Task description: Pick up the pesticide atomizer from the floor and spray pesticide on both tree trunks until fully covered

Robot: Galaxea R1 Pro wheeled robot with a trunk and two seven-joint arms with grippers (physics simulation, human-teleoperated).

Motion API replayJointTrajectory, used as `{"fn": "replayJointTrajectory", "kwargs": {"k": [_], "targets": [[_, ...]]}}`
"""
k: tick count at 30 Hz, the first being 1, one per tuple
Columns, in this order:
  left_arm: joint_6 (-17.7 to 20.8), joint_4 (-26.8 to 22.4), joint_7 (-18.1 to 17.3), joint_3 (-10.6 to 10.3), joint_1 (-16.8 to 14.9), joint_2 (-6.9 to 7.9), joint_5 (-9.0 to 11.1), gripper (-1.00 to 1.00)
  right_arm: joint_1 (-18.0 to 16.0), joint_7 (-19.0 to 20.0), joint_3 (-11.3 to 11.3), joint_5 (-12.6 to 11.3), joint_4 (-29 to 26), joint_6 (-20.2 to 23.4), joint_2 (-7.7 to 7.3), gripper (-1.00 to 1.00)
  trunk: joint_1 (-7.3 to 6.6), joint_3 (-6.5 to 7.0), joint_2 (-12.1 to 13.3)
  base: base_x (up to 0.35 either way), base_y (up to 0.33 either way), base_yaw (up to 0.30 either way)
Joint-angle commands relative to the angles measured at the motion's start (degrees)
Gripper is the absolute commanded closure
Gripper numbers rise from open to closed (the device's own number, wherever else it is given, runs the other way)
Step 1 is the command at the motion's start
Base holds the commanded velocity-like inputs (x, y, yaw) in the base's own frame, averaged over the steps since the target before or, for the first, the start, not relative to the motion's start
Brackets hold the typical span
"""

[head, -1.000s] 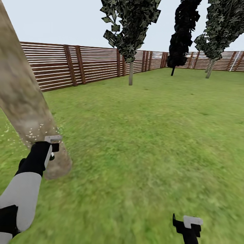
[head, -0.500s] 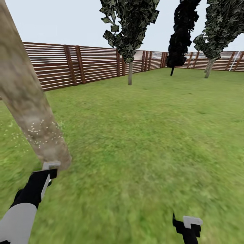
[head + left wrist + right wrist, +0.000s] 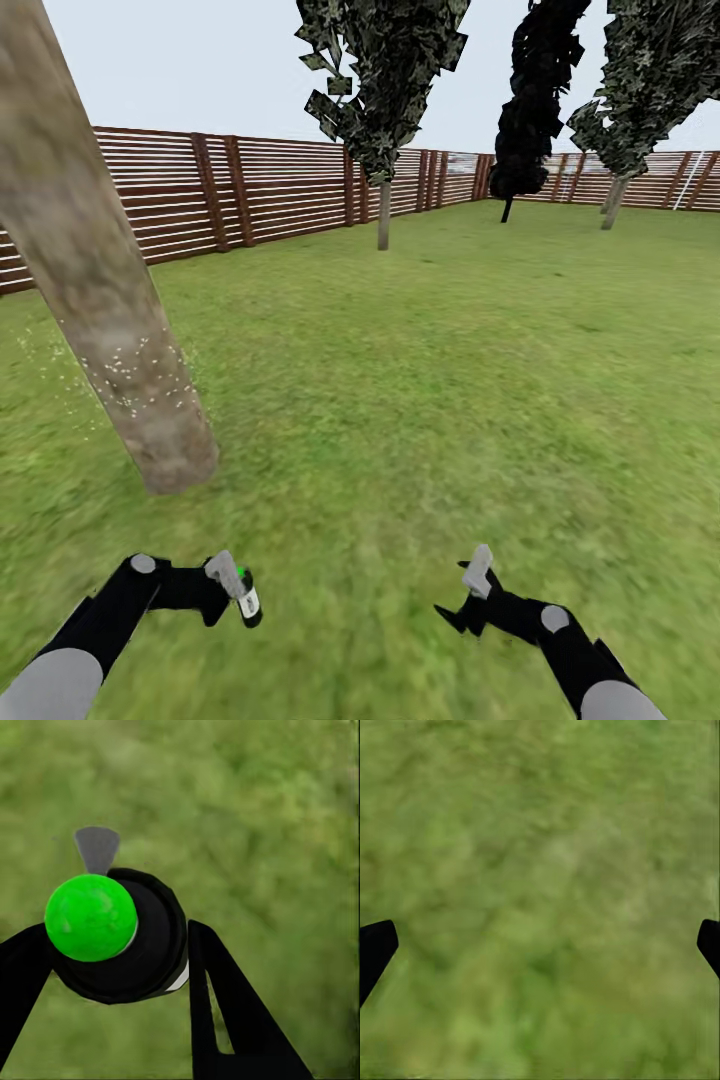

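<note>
My left gripper (image 3: 238,596) hangs low over the lawn, shut on the pesticide atomizer (image 3: 249,601), a small black bottle. In the left wrist view the black fingers (image 3: 225,1012) clamp the atomizer (image 3: 154,949), whose rounded top (image 3: 90,916) is bright green. A thick mottled grey-brown tree trunk (image 3: 95,280) leans ahead on the left. Whitish pesticide (image 3: 128,368) specks dot its lower part and drift beside it. My right gripper (image 3: 458,596) is open over bare grass, and its fingertips (image 3: 376,945) stand far apart in the right wrist view.
A brown slat fence (image 3: 270,190) rings the lawn. Farther off stand a leafy tree with a thin grey trunk (image 3: 384,215), a dark columnar tree (image 3: 530,110) and another leafy tree (image 3: 615,200). Open grass lies ahead and to the right.
My left arm has drawn back from the trunk and dropped low with the atomizer. The right arm has come up and inward. The view has shifted slightly.
</note>
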Motion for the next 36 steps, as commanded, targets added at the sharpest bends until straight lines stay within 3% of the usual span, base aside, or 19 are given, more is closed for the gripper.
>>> {"fn": "replayJointTrajectory", "kwargs": {"k": [1, 2, 3, 4, 6, 9, 10, 11, 12, 14, 16, 19, 24, 26, 28, 36], "targets": [[0.34, -0.01, -2.54, -1.15, -1.27, -0.69, -1.46, 1.0, -0.19, 6.46, 1.35, 0.13, -2.77, 0.39, 0.0, -1.0, 0.0, -0.01, 0.0, -0.002, 0.0, 0.0], [0.96, 0.11, -3.55, -3.44, -1.89, -1.21, -2.47, 1.0, -0.27, 10.46, 3.94, 0.1, -4.18, 0.55, 0.0, -1.0, 0.0, -0.01, 0.0, 0.0, 0.0, 0.0], [1.99, 0.2, -3.88, -5.82, -2.09, -1.43, -3.19, 1.0, -0.29, 11.97, 6.13, -0.01, -4.67, 0.6, 0.03, -1.0, 0.0, -0.01, 0.0, 0.0, 0.0, 0.0], [5.0, 0.26, -4.16, -9.77, -2.26, -1.6, -4.03, 1.0, -0.31, 13.13, 8.74, -0.14, -4.98, 0.63, 1.17, -1.0, 0.0, -0.01, 0.0, 0.0, 0.0, 0.0], [6.41, 0.31, -4.27, -11.24, -2.3, -1.7, -4.39, 1.0, -0.32, 13.54, 9.67, -0.17, -5.01, 0.65, 2.67, -1.0, 0.0, -0.01, 0.0, 0.0, 0.0, 0.0], [6.61, 0.32, -4.23, -11.57, -2.24, -1.85, -4.55, 1.0, -0.32, 14.31, 10.07, 0.04, -4.73, 0.71, 5.19, -1.0, 0.0, -0.01, 0.0, 0.0, 0.0, 0.0], [6.62, 0.32, -4.22, -12.18, -2.23, -2.4, -4.78, 1.0, -0.32, 14.99, 10.13, 0.06, -4.74, 0.7, 5.8, 1.0, 0.0, -0.01, 0.0, 0.0, 0.0, 0.0], [6.73, 0.29, -4.14, -13.89, -2.28, -2.93, -5.5, 1.0, -0.32, 15.94, 10.41, 0.07, -4.79, 0.72, 6.25, 1.0, 0.0, -0.01, 0.0, 0.0, 0.0, 0.0], [6.81, 0.31, -3.96, -15.16, -2.3, -3.38, -6.09, 1.0, -0.32, 16.86, 12.08, 0.06, -4.89, 0.73, 6.92, 1.0, 0.0, -0.01, 0.0, 0.0, 0.0, 0.0], [6.83, 0.3, -3.79, -15.93, -2.29, -4.18, -6.46, 1.0, -0.32, 17.42, 15.74, -0.01, -5.03, 0.74, 8.04, 1.0, 0.0, -0.01, 0.0, 0.0, 0.0, 0.0], [6.79, 0.31, -3.71, -16.17, -2.24, -4.64, -6.56, 1.0, -0.32, 17.54, 17.17, -0.02, -5.08, 0.74, 9.55, 1.0, 0.0, -0.01, 0.0, 0.0, 0.0, 0.0], [6.35, 0.32, -3.75, -16.36, -2.23, -6.52, -6.84, 1.0, -0.32, 17.59, 17.53, -0.01, -5.17, 0.74, 10.54, 1.0, 0.0, -0.01, 0.0, 0.0, 0.0, 0.0], [5.67, 1.04, -3.83, -16.48, -2.04, -8.9, -10.14, 1.0, -0.32, 17.61, 17.56, -0.01, -5.26, 0.74, 10.89, 1.0, 0.0, -0.01, 0.0, 0.0, 0.0, 0.0], [3.06, 2.34, -3.8, -20.42, -1.97, -9.14, -10.81, 1.0, -0.32, 17.6, 17.56, -0.01, -5.33, 0.74, 10.9, 1.0, 0.0, -0.01, 0.0, 0.0, 0.0, 0.0], [2.27, 3.82, -3.73, -21.46, -1.96, -9.24, -10.95, 1.0, -0.32, 17.59, 17.56, -0.01, -5.35, 0.74, 10.9, 1.0, 0.0, -0.01, 0.0, 0.0, 0.0, 0.0], [1.95, 4.19, -3.61, -21.59, -2.01, -11.98, -10.52, 1.0, -0.32, 17.52, 17.56, 0.0, -5.35, 0.67, 10.88, 1.0, 0.0, -0.01, 0.0, 0.0, 0.0, 0.0]]}}
